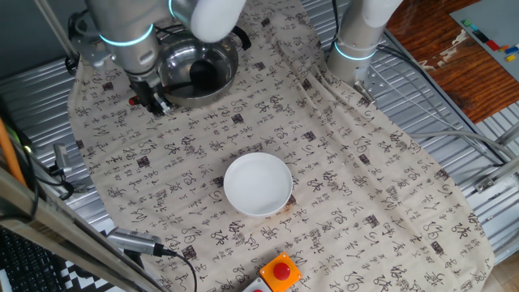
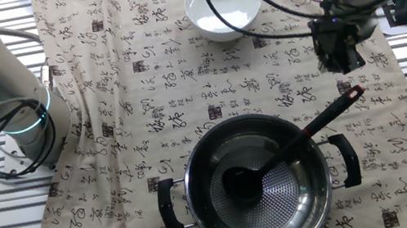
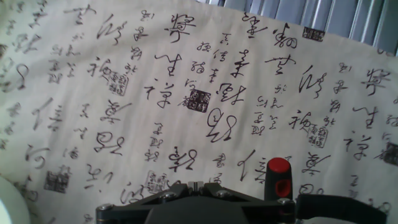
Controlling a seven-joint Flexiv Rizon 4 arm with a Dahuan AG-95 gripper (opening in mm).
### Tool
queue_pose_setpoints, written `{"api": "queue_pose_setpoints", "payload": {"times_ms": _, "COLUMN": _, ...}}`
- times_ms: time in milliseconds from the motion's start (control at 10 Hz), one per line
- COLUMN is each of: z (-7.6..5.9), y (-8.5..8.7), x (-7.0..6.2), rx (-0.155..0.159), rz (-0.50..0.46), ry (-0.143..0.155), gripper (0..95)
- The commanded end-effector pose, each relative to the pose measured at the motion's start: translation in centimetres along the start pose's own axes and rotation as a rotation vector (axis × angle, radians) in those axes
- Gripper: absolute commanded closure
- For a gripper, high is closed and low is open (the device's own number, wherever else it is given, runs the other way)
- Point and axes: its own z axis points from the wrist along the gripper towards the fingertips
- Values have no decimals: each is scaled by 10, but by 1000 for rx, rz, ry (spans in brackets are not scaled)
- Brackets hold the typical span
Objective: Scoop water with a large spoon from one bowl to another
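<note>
- The large spoon (image 2: pixel 292 146) is seen resting in the steel bowl (image 2: pixel 258 183), its deep black cup lying on the bowl's bottom and its thin handle leaning out over the rim beside one of the black side handles.
- The red tip of the handle (image 2: pixel 356 92) is seen sticking up past the rim, just below the end effector (image 2: pixel 339 48) in the other fixed view.
- In the hand view the same red tip (image 3: pixel 278 176) is found at the lower edge of the picture, close to the dark body of the end effector (image 3: pixel 199 193) (the fingertips themselves are seen there, closed together).
- Nothing is seen clamped in the end effector; its fingers are closed.
- The end effector (image 1: pixel 152 99) is held low over the cloth in one fixed view, just beside the steel bowl (image 1: pixel 195 69) and apart from the spoon's cup (image 1: pixel 204 75).
- The white bowl (image 1: pixel 258 185) is seen standing upright well apart from the steel bowl, on the far side of the cloth from it; a pale glare is visible inside it in the other fixed view (image 2: pixel 222 5).
- The surface is covered by a beige cloth (image 2: pixel 151 98) printed with black calligraphy, on which both bowls are set.
- A red button on an orange box (image 1: pixel 280 271) is seen at the cloth's edge near the white bowl.
</note>
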Motion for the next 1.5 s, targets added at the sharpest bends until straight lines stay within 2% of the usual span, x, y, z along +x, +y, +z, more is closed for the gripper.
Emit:
{"api": "queue_pose_setpoints", "payload": {"times_ms": 100, "z": 12, "y": 14, "x": -3, "rx": -52, "rz": -60, "ry": 20, "gripper": 950}}
{"api": "queue_pose_setpoints", "payload": {"times_ms": 300, "z": 28, "y": 18, "x": -13, "rx": -43, "rz": -50, "ry": 26, "gripper": 950}}
{"api": "queue_pose_setpoints", "payload": {"times_ms": 500, "z": 52, "y": 5, "x": -23, "rx": -44, "rz": -88, "ry": 15, "gripper": 950}}
{"api": "queue_pose_setpoints", "payload": {"times_ms": 600, "z": 60, "y": 2, "x": -24, "rx": -77, "rz": -96, "ry": 1, "gripper": 950}}
{"api": "queue_pose_setpoints", "payload": {"times_ms": 700, "z": 60, "y": 2, "x": -24, "rx": -76, "rz": -100, "ry": 4, "gripper": 760}}
{"api": "queue_pose_setpoints", "payload": {"times_ms": 900, "z": 60, "y": 2, "x": -24, "rx": -48, "rz": -87, "ry": 22, "gripper": 760}}
{"api": "queue_pose_setpoints", "payload": {"times_ms": 1100, "z": 60, "y": 2, "x": -24, "rx": -33, "rz": -80, "ry": 31, "gripper": 760}}
{"api": "queue_pose_setpoints", "payload": {"times_ms": 1500, "z": 59, "y": 3, "x": -23, "rx": -35, "rz": -97, "ry": 41, "gripper": 760}}
